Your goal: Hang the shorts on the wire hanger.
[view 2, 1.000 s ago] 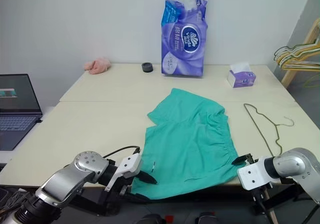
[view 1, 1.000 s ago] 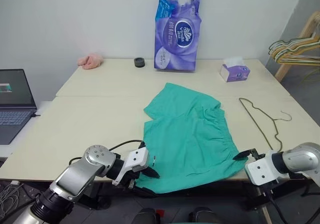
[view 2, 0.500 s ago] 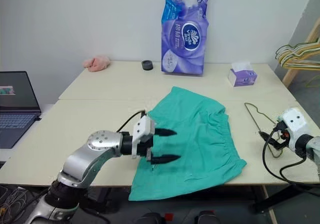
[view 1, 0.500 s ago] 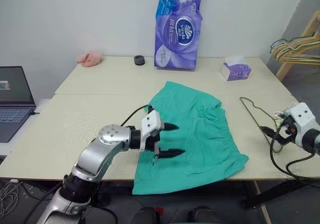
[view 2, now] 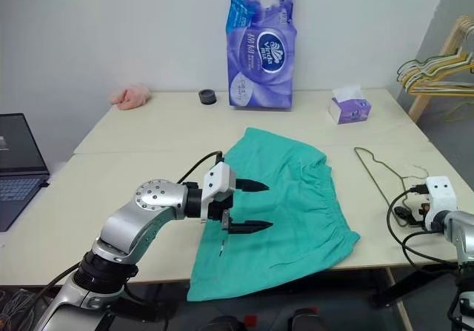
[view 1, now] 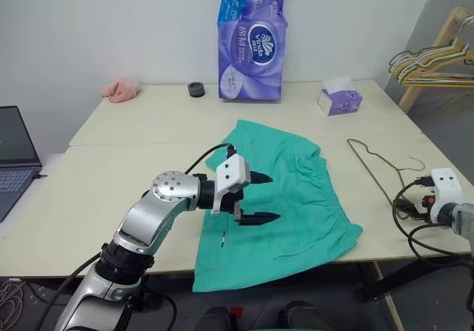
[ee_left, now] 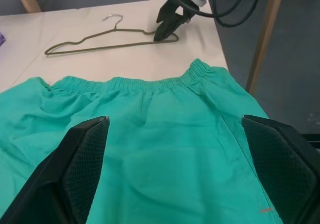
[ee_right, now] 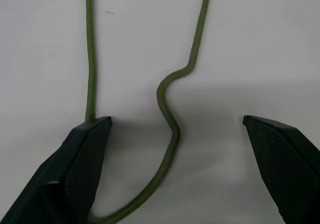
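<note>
Olive-green wire hanger (ee_right: pixel 170 129) lies between the right gripper's (ee_right: pixel 175 169) spread fingers; it should pinch squarely on one wire.

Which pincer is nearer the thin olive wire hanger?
Right. The right pincer sits open right at the thin olive wire hanger, wire between its fingers; the left pincer hovers open over the teal-green cloth shorts.

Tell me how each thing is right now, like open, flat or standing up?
shorts: spread flat, hem over table edge.
wire hanger: lying flat, bare.
left gripper: open, above the shorts.
right gripper: open, at the hanger's end.
tissue pack: standing upright.
tissue box: tissue sticking out.
</note>
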Controlling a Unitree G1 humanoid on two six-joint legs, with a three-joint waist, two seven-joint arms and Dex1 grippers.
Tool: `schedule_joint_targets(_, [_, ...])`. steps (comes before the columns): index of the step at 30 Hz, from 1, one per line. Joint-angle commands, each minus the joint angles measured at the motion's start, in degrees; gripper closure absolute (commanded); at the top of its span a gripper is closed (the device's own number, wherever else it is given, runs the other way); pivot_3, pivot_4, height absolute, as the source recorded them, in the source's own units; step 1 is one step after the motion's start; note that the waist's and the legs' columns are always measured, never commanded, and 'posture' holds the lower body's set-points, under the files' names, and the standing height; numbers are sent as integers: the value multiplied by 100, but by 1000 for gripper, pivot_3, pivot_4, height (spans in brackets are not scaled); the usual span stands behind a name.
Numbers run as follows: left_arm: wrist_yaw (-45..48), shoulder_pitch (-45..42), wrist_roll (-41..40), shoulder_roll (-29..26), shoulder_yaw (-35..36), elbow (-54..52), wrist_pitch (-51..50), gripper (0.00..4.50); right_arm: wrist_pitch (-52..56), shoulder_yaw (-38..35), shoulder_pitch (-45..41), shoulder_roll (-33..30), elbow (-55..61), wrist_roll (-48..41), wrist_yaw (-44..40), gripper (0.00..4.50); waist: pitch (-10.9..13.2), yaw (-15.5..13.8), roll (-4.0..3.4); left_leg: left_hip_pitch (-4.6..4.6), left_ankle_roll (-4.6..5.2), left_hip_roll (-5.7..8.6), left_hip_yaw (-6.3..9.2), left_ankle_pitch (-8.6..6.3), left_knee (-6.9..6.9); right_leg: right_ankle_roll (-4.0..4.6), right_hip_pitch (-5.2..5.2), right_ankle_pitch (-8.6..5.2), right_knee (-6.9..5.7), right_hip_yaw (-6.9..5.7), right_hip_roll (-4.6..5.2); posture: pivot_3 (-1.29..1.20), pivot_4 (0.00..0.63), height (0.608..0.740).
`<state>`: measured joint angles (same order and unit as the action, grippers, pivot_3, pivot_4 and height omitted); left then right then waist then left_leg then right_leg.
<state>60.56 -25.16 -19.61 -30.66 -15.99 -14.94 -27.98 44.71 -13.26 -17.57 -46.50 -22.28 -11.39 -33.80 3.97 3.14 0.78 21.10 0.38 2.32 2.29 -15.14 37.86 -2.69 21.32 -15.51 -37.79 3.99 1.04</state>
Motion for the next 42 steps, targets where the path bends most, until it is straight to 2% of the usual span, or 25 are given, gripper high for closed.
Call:
schedule_joint_targets(1, [13,-85,35,-16,-5,-67,111,8,247,170,-219,-85,-321,7,-227,176,1,14,5,0,1,-1,1,0,0,0,0,0,1,-1,0,-83,42,740])
schedule_joint_targets(3, [27,-88,69,-21,-20,-70,129,0,524,202,-380,-67,-612,-72,-352,570,2,17,8,-2,1,-1,2,-1,0,0,-2,0,2,-1,0,-80,42,740])
schedule_joint_targets(7, [25,-85,105,-8,-25,-82,138,0,673,362,-434,-78,-846,-34,-513,1867,-2,10,30,-6,2,-2,7,-2,0,0,-7,0,4,-4,1,-76,43,740])
schedule_joint_targets(12, [-44,-23,119,20,-29,-128,124,0,705,352,-252,13,-746,-27,-386,3605,-11,13,58,-9,-1,-8,10,-5,0,0,-13,-1,6,-5,4,-71,45,740])
schedule_joint_targets(15, [-108,0,125,51,-13,-111,120,0,585,257,-124,52,-563,-17,-250,4491,-16,12,71,-12,-6,-12,15,-8,0,1,-18,-1,8,-8,6,-74,46,740])
schedule_joint_targets(22, [-570,-234,204,301,227,382,114,0,344,-148,-13,150,196,-33,225,4491,-14,14,76,-13,-12,-12,15,-12,2,0,-19,-1,12,-6,9,-87,46,740])
schedule_joint_targets(29, [-1233,-798,347,457,835,1577,288,0,-476,-232,199,15,1577,256,580,4491,21,37,14,3,-11,-3,-1,-13,0,-15,7,-3,6,8,8,-93,47,740])
schedule_joint_targets(31, [-1317,-989,328,462,1022,1925,360,0,-632,-159,318,-19,2015,340,583,4491,23,37,13,8,-12,-8,2,-16,0,-15,13,-3,5,6,8,-95,47,740])
schedule_joint_targets(33, [-1384,-1314,160,457,1340,2439,250,0,-1183,216,643,-127,2745,646,451,4491,24,26,13,14,-14,-7,7,-18,0,-16,17,-4,5,2,9,-101,49,740])
schedule_joint_targets(36, [-1068,-1607,-34,337,1539,2954,81,0,-1731,618,884,-136,3422,934,386,4491,26,50,17,38,-15,-10,16,-18,5,-18,39,-4,4,-5,9,-105,51,740])
schedule_joint_targets(42, [44,-1994,-238,-113,1507,3619,-313,0,-3143,1239,919,-277,3781,1771,437,4491,29,54,20,79,-16,1,7,-18,14,-24,81,2,-1,-5,15,-113,51,740])
